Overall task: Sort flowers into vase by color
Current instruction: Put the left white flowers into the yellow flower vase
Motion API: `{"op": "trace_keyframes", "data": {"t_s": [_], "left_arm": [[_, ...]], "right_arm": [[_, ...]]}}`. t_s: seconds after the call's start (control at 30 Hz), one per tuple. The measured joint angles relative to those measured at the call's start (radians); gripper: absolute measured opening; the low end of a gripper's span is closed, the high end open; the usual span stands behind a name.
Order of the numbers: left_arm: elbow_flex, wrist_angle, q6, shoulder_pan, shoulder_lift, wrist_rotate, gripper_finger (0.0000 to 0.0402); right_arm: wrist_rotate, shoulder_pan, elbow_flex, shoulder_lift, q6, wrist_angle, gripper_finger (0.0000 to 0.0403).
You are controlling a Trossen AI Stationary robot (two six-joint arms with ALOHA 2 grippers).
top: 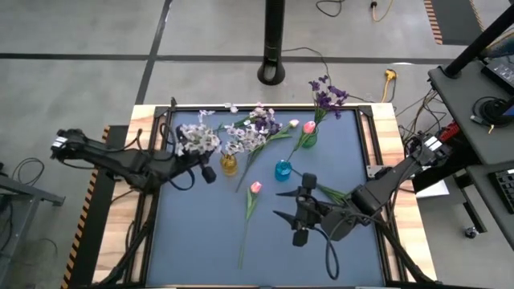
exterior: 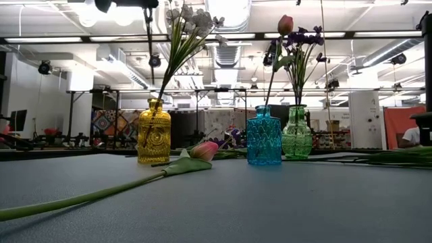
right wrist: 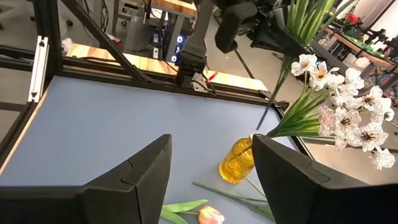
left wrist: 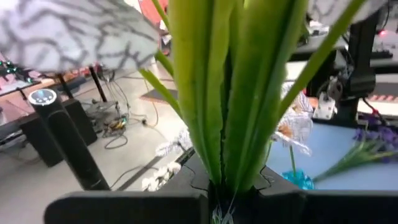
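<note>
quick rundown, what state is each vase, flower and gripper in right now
left gripper: shut on white flower stems, above the yellow vase
right gripper: open, empty, hovering over the mat
yellow vase: upright, holds white flowers
blue vase: upright, one pink tulip
green vase: upright, holds purple flowers
loose pink tulip: lying flat on the mat

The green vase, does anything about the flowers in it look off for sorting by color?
No. The green vase holds only dark purple blossoms; one pink tulip is in the blue vase. Another pink tulip lies flat on the table, in no vase.
</note>
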Motion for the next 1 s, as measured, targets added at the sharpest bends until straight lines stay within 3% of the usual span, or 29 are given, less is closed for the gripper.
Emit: {"op": "trace_keyframes", "data": {"t_s": [0.3,0.8,1.0], "left_arm": [[-0.092,0.055,-0.056,0.067,-0.002,0.029,0.0006],[-0.094,0.054,-0.141,0.076,0.02,0.024,0.0007],[-0.094,0.011,-0.209,0.078,0.023,0.02,0.003]], "right_arm": [[0.0,-0.012,0.0,0.0,0.007,-0.019,0.0217],[0.0,-0.016,0.0,0.001,0.023,-0.018,0.0217],[0.0,-0.016,0.0,0.001,0.025,-0.018,0.0217]]}}
